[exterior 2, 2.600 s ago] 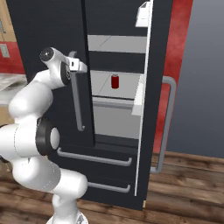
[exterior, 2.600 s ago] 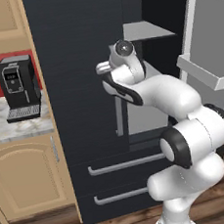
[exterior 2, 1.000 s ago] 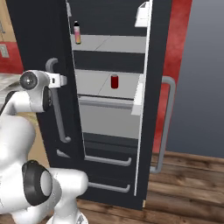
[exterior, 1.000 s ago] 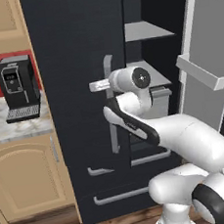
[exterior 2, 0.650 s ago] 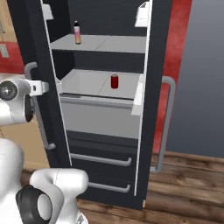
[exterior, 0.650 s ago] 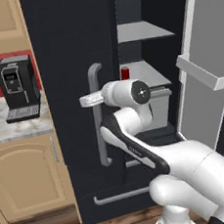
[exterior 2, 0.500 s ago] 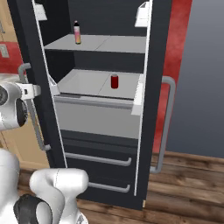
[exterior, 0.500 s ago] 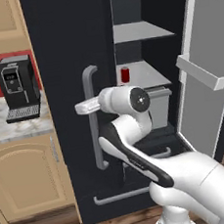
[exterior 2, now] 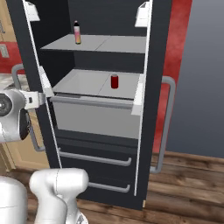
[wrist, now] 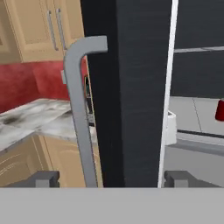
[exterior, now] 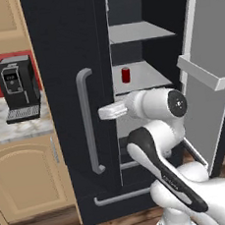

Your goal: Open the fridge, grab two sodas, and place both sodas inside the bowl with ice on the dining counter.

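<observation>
The black fridge (exterior: 63, 51) stands with both doors swung open. On its middle shelf sits a red soda can (exterior: 125, 75) (exterior 2: 114, 81) (wrist: 220, 110). The slim pink-orange soda bottle (exterior 2: 77, 33) is on the shelf above. My gripper (exterior: 101, 113) (exterior 2: 40, 99) (wrist: 111, 179) is open, at the left door's edge. The grey bar handle (exterior: 88, 122) (wrist: 81, 109) is just ahead of it, and nothing is gripped. The bowl with ice and the dining counter are out of view.
A black coffee machine (exterior: 17, 90) stands on the marble kitchen counter (exterior: 17, 130) left of the fridge, over tan cabinets. The right door (exterior: 204, 74) juts out on my right. Two lower drawers (exterior 2: 94, 159) stay closed above the wood floor.
The left fridge door has swung from nearly closed to wide open as my hand pulled its handle leftward. My jaws, shut on the handle before, now stand apart.
</observation>
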Motion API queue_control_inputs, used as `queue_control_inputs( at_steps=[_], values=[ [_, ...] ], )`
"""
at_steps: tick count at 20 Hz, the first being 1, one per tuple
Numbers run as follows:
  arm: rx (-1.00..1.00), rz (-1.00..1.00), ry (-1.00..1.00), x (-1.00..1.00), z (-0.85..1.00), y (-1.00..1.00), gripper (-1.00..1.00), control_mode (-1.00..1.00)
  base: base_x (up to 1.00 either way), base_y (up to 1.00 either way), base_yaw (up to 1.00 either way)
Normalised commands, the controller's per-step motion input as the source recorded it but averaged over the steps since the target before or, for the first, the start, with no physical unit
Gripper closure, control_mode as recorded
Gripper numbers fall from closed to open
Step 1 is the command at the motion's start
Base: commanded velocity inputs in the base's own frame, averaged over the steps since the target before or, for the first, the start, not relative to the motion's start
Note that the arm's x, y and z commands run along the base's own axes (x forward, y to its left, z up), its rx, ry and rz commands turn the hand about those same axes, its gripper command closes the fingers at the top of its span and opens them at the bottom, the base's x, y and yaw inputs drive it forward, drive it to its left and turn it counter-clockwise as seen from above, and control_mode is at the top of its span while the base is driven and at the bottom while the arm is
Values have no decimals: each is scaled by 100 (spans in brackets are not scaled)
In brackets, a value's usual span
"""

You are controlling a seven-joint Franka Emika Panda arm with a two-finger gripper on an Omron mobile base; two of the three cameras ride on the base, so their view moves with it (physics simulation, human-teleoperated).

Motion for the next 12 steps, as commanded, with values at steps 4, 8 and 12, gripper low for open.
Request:
queue_control_inputs(
  at_steps=[4, 8, 12],
  values=[
    [0, 0, 14, -22, 24, -85, -100, -100, 0, 0, 0],
    [2, 0, 20, 10, 13, -59, -100, -100, 0, 0, 0],
    [9, 0, 19, 22, 1, -49, -100, -100, 0, 0, 0]
  ],
)
